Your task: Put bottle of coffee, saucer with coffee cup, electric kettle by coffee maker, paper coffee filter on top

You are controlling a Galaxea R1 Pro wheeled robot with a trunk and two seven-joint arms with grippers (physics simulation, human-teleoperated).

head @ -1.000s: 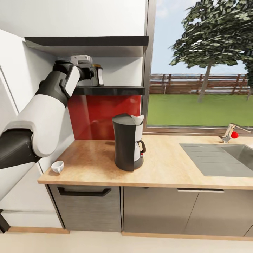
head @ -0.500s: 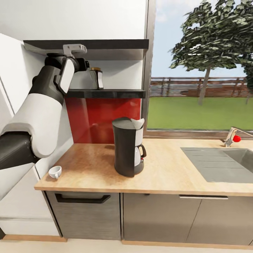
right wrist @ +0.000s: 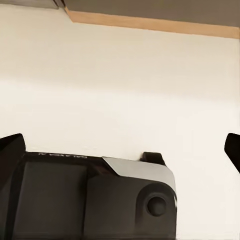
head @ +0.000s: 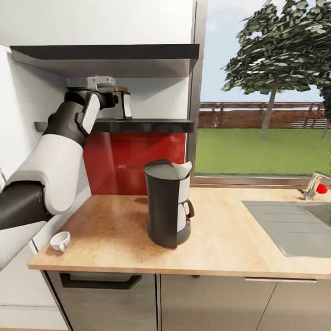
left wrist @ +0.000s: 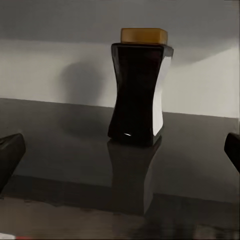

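Left gripper (left wrist: 120,150), raised on its white-and-black arm to the level of the dark glossy kitchen shelf (head: 151,125), is spread wide: in the left wrist view its two dark fingertips (left wrist: 11,152) sit far apart at either side, and the bottle stands between them but beyond them, untouched. From the head view the gripper's end lies just beside that bottle, though contact cannot be judged there. Right gripper (right wrist: 120,145) likewise has its fingertips set wide apart with nothing between them; it hangs over a pale floor with a dark part of the robot's own body under it. Taking the black drip coffee maker with a white side panel (head: 167,202) as the landmark: the light wooden countertop (head: 239,239) carries it and stretches away on both sides, with a grey sink basin (head: 294,225) well off to its right and a tap with a red knob (head: 317,186) beyond that. A red glossy backsplash (head: 138,161) stands behind it, and the shelf runs above that. On the shelf, high above and left of the coffee maker, the dark waisted bottle of coffee with an amber lid (left wrist: 139,90) stands upright. A small white coffee cup (head: 60,241) stands upright on the countertop's near-left corner, well apart from the coffee maker.
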